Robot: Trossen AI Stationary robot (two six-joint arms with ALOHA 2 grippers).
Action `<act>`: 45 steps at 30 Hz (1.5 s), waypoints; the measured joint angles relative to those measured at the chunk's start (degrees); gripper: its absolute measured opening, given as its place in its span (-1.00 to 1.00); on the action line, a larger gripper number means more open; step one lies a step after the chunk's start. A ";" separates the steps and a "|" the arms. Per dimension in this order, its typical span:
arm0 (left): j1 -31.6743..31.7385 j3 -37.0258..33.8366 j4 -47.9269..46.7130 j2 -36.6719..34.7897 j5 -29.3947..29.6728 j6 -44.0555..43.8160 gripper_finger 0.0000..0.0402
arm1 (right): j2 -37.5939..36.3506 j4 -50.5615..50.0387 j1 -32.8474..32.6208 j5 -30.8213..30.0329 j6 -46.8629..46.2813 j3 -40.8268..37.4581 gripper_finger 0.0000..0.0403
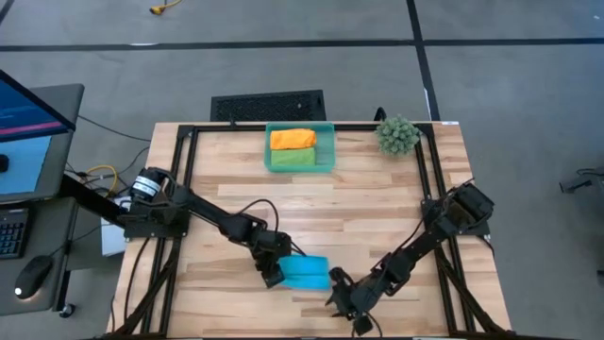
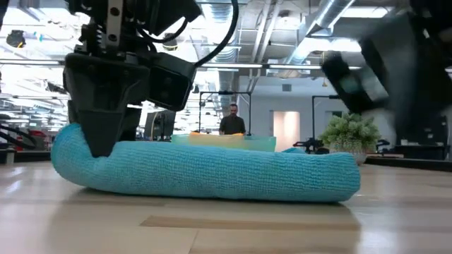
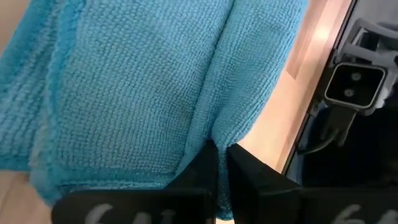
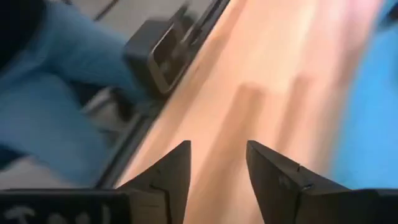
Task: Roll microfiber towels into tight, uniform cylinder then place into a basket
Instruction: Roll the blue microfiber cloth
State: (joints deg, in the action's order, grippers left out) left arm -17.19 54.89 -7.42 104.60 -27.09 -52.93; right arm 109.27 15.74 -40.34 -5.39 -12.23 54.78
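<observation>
Left gripper pinches the left end of the sky blue towel, a loosely folded, ribbed rectangle lying on the table near its front edge. Right gripper, fingers apart and empty, sits just beside the towel's right end. Far off, the basket holds orange and green rolls.

Grey floor with dark seams, desk with monitor beside, ceiling lights overhead.

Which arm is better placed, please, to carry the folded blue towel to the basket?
Probably the left: its gripper is shut on the blue towel, while the right gripper stands open beside it, holding nothing.
</observation>
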 joint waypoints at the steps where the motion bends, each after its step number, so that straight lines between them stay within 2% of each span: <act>1: 0.11 0.03 -0.10 0.00 -0.03 -0.23 -0.97 | -0.60 -0.46 -0.11 -2.56 2.08 0.02 -0.15; 6: 0.28 0.07 -1.86 0.00 0.32 -0.35 -0.97 | -1.36 -2.55 0.14 -12.50 11.17 0.00 -0.28; 10: 0.28 0.07 -2.57 -0.02 0.32 -0.83 -0.97 | 0.47 -2.97 1.57 -12.74 16.69 0.01 -0.32; 15: 0.28 0.08 -2.64 -0.04 -0.13 -0.85 -0.97 | 0.70 -3.94 3.35 -13.17 16.83 0.05 -0.31; 27: 0.26 0.09 -2.62 -0.07 -0.78 -0.78 -0.97 | 0.72 -6.93 6.84 -6.61 11.19 0.02 -0.09; 34: 0.26 0.11 -2.60 -0.09 -1.18 -0.53 -0.97 | 0.72 -9.70 8.91 -6.47 7.36 0.02 0.05; 40: 0.28 0.16 -2.40 -0.12 -2.09 0.16 -0.97 | 0.70 -11.40 10.93 -5.35 2.06 0.11 -0.01; 45: 0.26 0.16 -2.59 -0.13 -2.53 1.24 -0.97 | 2.16 -10.71 12.05 -4.07 0.29 0.35 -0.22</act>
State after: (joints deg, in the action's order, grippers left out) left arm -16.93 55.05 -10.01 104.47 -29.62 -51.68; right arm 111.44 5.03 -28.29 -9.45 -11.94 55.13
